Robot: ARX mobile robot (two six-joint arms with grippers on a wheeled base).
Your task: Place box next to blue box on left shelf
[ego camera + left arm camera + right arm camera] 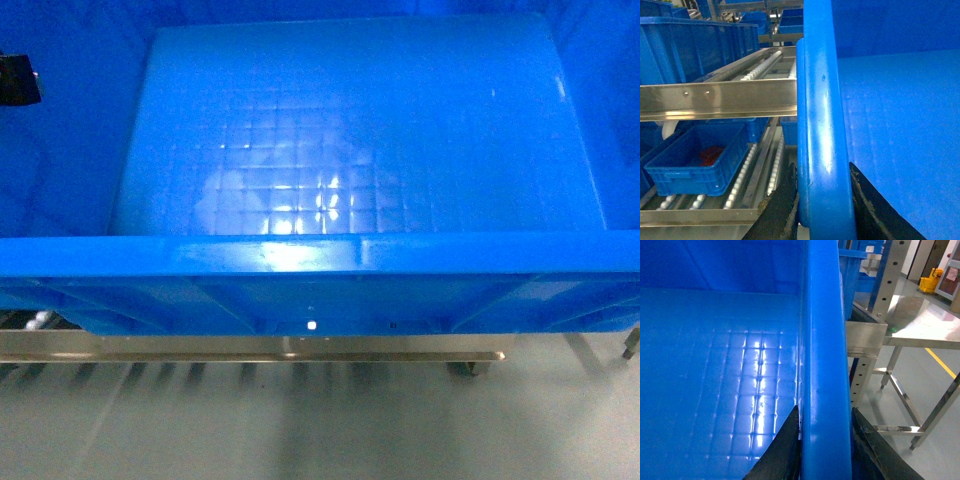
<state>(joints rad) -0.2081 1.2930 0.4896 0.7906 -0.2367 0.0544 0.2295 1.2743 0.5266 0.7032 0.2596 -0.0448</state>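
The box (340, 150) fills the head view, so its far wall and both arms are cut off there. Its left rim is pinched by the left end effector (824, 210) and its right rim by the right end effector (825, 445); the fingertips are seen. It is held beside the left shelf (760, 67), whose rollers are partly hidden behind a steel rail (715, 97). A smaller blue bin (695, 157) is seen on the lower level, its red contents indistinct.
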